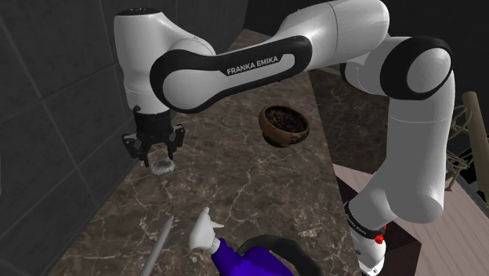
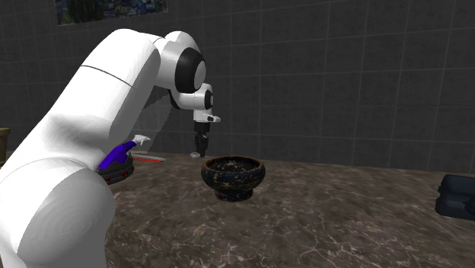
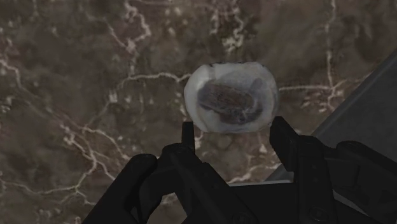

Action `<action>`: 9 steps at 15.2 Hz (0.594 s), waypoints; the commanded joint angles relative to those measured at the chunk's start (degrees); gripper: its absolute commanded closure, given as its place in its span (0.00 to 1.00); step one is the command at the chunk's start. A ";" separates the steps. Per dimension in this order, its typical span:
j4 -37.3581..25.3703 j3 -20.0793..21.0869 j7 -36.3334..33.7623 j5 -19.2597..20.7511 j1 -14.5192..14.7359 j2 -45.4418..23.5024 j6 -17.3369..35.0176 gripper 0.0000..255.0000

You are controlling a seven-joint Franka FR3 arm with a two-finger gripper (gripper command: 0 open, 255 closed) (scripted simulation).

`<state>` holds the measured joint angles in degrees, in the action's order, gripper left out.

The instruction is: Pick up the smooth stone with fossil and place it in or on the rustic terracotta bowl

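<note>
Brown marble counter (image 1: 235, 196) with a pale stone (image 3: 231, 97) meets dark tiled walls (image 2: 342, 76).

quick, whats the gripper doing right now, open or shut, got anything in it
Gripper: open, fingers apart over the stone, which is not held.

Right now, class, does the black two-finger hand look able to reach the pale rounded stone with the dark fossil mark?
Probably yes. The black hand hangs just above the pale rounded stone, fingers apart, with nothing between them. The dark tiled wall stands close beside, but seems to leave room.
</note>
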<state>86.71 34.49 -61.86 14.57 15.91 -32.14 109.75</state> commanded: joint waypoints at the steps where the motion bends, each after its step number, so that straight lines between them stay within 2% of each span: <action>1: 0.01 0.01 0.00 -0.01 0.01 -0.01 0.00 1.00; 9: -0.81 0.20 0.14 -0.31 -0.02 0.49 -1.25 1.00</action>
<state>86.07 34.61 -61.79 14.39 15.94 -31.89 108.89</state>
